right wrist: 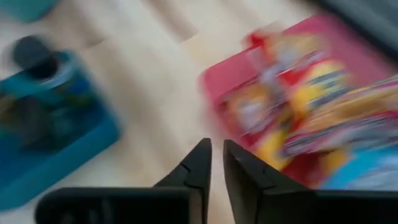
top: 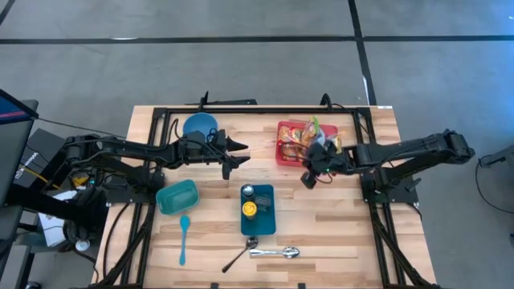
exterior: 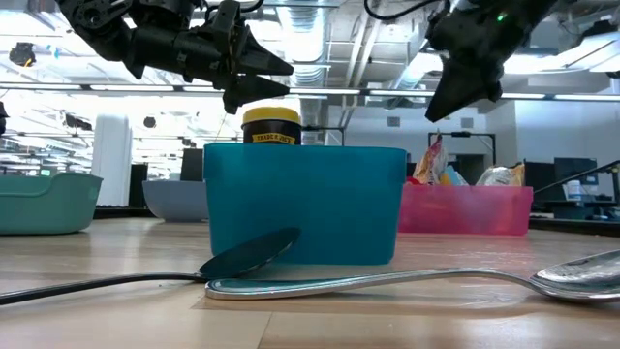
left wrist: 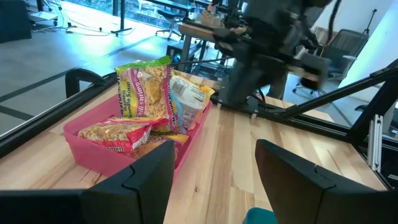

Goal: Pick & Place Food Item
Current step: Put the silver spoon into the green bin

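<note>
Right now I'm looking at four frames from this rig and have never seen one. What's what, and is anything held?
Two dark robot arms work over a wooden table. One camera looks straight down, one sits at tabletop height, and one rides on each wrist. The left gripper hangs open over mid-table. The right gripper, fingers nearly together with nothing between them, is beside the pink bin of snack packets. Also there: a blue tray holding a yellow-lidded jar, a teal container, a blue bowl and spoons. Nothing is held.
</note>
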Robot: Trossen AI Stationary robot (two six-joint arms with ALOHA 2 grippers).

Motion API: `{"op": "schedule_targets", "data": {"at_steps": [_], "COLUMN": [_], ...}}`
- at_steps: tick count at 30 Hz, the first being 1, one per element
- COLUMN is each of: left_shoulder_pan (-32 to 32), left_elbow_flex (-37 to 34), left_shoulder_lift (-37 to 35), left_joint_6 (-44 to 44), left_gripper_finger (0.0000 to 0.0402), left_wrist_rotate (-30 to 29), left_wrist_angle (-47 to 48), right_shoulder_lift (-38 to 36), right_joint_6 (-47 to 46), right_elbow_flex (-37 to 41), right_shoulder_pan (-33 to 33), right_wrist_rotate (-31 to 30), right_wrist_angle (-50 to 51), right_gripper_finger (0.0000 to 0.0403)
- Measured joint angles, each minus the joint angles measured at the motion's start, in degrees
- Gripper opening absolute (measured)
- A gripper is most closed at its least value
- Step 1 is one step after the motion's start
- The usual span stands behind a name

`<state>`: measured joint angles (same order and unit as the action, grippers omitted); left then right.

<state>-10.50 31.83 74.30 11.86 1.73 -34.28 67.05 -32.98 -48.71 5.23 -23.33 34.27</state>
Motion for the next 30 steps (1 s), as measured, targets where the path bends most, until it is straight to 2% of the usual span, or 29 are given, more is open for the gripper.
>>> {"op": "schedule_targets", "data": {"at_steps": [8, 15, 21, 26, 30], "left_shoulder_pan": [-0.02, -0.01, 0.2, 0.2, 0.2], "left_elbow_flex": [0.0, 0.0, 0.0, 0.0, 0.0], "left_shoulder_lift": [-0.02, 0.0, 0.0, 0.0, 0.0], "left_joint_6": [0.0, 0.0, 0.0, 0.0, 0.0], "left_gripper_finger": [0.0218, 0.0218, 0.0218, 0.0218, 0.0218], "left_wrist_rotate": [0.01, 0.01, 0.01, 0.02, 0.03], "left_wrist_angle": [0.0, 0.0, 0.02, 1.0, 2.14], "right_shoulder_lift": [0.0, 1.56, 6.21, 11.0, 14.44], "right_joint_6": [-7.43, -7.29, -7.74, -16.88, -23.04], "right_elbow_flex": [0.0, 0.02, 0.66, 0.68, 0.68], "right_shoulder_pan": [7.06, 17.01, 24.34, 26.64, 26.59], "right_wrist_rotate": [12.92, 12.8, 12.28, 18.27, 20.87], "right_wrist_angle": [-0.01, -1.04, -9.12, -13.87, -14.78], "right_gripper_finger": [0.0016, 0.0017, 0.0015, 0.0018, 0.0022]}}
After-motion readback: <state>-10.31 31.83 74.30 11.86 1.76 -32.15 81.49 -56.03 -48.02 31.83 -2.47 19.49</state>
